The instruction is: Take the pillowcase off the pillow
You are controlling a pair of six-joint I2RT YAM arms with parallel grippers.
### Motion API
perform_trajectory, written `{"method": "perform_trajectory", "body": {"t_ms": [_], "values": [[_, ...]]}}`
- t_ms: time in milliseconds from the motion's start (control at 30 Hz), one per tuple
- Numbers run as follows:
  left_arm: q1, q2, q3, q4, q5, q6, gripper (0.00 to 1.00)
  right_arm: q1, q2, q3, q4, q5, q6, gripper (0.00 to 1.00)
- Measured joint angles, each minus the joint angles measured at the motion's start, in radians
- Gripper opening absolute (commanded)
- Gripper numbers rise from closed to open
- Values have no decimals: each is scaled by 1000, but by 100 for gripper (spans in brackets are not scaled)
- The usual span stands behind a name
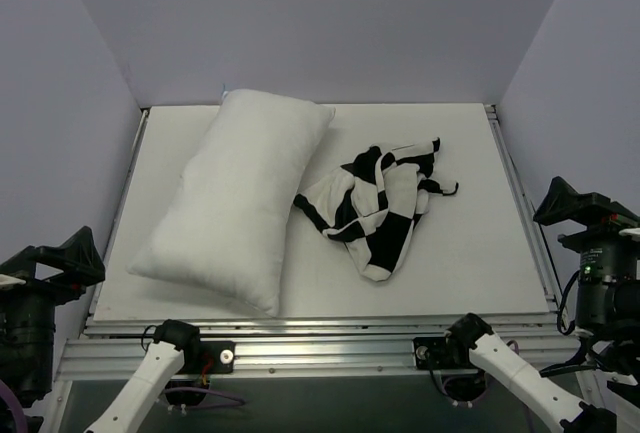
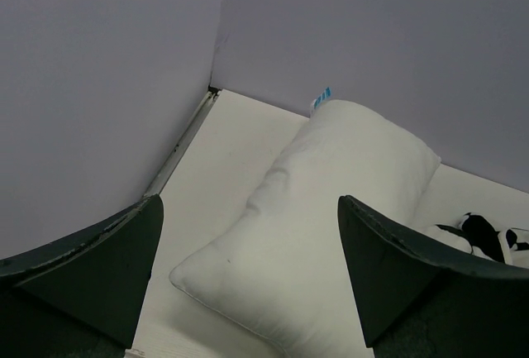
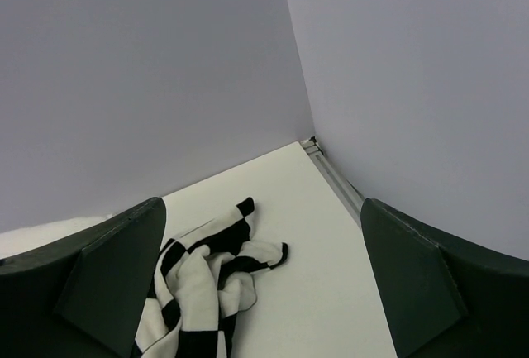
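The pillowcase (image 1: 380, 208) lay off and crumpled on the table (image 1: 470, 243), just right of the bare pillow (image 1: 245, 198)! The pillow sat diagonally on the left. Left jaws were released, right jaws too, both empty and well back.

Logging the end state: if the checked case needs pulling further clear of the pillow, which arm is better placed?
Right, probably. The pillowcase lies crumpled right of the bare pillow, in front of the open right pincer; the open left pincer faces the pillow instead.
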Motion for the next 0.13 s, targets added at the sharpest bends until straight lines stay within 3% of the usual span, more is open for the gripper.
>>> {"method": "perform_trajectory", "body": {"t_ms": [133], "values": [[-8,0,-15,0,-11,-1,94,5,0,-6,5,-1,-1,100]]}}
